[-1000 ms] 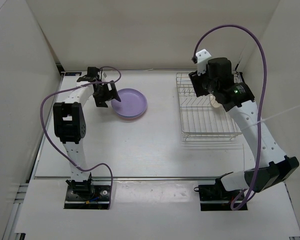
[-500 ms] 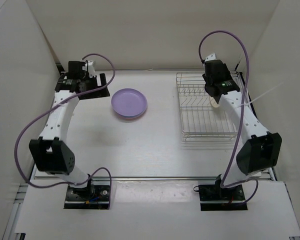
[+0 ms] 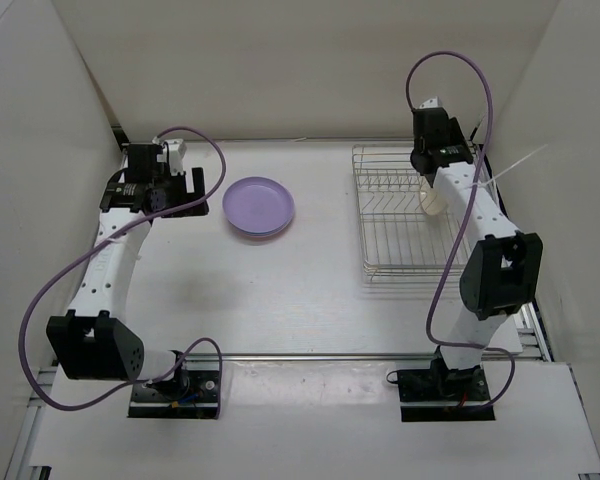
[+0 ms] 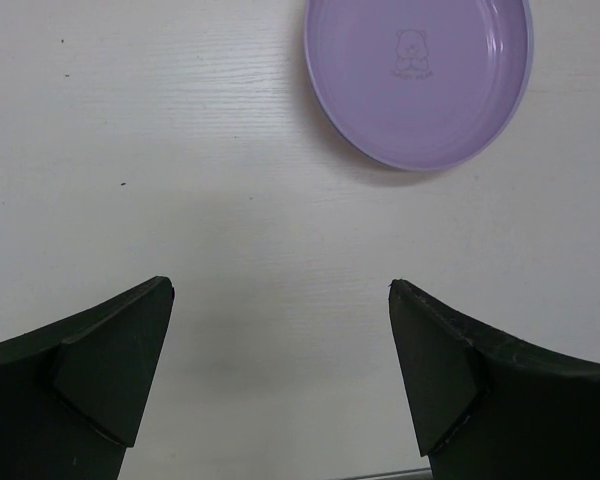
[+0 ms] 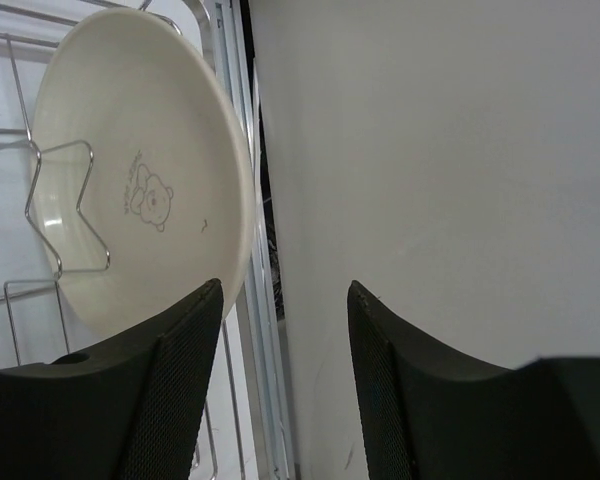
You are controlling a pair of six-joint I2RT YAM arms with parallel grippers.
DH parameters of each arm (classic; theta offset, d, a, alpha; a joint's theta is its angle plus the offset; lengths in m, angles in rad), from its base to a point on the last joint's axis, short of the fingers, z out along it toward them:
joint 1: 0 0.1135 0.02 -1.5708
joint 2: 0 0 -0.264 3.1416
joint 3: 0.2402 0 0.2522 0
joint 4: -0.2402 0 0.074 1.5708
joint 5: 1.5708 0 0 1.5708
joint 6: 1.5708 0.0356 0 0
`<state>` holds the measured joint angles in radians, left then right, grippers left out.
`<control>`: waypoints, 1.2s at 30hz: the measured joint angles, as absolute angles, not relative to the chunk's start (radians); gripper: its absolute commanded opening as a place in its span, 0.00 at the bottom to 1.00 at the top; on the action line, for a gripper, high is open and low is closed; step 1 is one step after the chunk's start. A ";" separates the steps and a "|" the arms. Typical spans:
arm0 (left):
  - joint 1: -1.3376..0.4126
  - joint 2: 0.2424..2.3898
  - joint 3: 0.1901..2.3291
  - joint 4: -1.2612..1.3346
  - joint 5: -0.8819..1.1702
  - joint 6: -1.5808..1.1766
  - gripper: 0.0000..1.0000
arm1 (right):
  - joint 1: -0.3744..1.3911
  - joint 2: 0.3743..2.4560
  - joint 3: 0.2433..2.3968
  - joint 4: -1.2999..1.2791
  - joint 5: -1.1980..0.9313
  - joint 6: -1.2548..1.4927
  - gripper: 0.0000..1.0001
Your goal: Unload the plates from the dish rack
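Plates: one on bench, one in rack.
Flat on bench (image 3: 280, 290), left of dish rack (image 3: 410, 245): purple plate (image 3: 259, 207); on edge among rack prongs: cream plate (image 5: 140, 200) (bear print toward wrist camera). Left pincer (image 4: 280, 290) spread wide over bare bench near purple plate, gripping nothing. Right pincer (image 5: 285, 290) partly apart just beside cream plate's rim, nothing between.

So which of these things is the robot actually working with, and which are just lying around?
Part of the job: dish rack; cream plate standing in the rack; purple plate lying flat on the table.
Just there: nothing loose, only the table itself, white walls and purple cables.
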<state>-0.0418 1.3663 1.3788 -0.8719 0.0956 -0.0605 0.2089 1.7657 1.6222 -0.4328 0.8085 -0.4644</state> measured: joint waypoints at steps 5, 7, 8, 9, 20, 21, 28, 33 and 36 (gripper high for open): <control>-0.041 1.350 1.379 -0.868 0.089 -0.059 1.00 | 0.181 1.782 1.640 -0.421 0.781 -0.437 0.57; -0.041 1.346 1.379 -0.868 0.088 -0.059 1.00 | 0.174 1.789 1.640 -0.418 0.774 -0.426 0.57; -0.041 1.346 1.379 -0.868 0.089 -0.059 1.00 | 0.172 1.794 1.640 -0.417 0.768 -0.422 0.57; -0.041 1.346 1.379 -0.868 0.089 -0.060 1.00 | 0.171 1.798 1.640 -0.417 0.762 -0.418 0.57; -0.041 1.346 1.379 -0.868 0.089 -0.060 1.00 | 0.170 1.873 1.647 -0.416 0.723 -0.377 0.42; -0.041 1.346 1.379 -0.868 0.089 -0.060 1.00 | 0.169 1.881 1.650 -0.415 0.734 -0.379 0.42; -0.034 1.346 1.379 -0.868 0.089 -0.060 1.00 | 0.159 1.907 1.673 -0.407 0.778 -0.390 0.22; -0.027 1.346 1.379 -0.868 0.096 -0.060 1.00 | 0.157 1.913 1.673 -0.397 0.810 -0.398 0.11; -0.017 1.346 1.379 -0.868 0.105 -0.060 1.00 | 0.157 1.915 1.673 -0.389 0.825 -0.397 0.04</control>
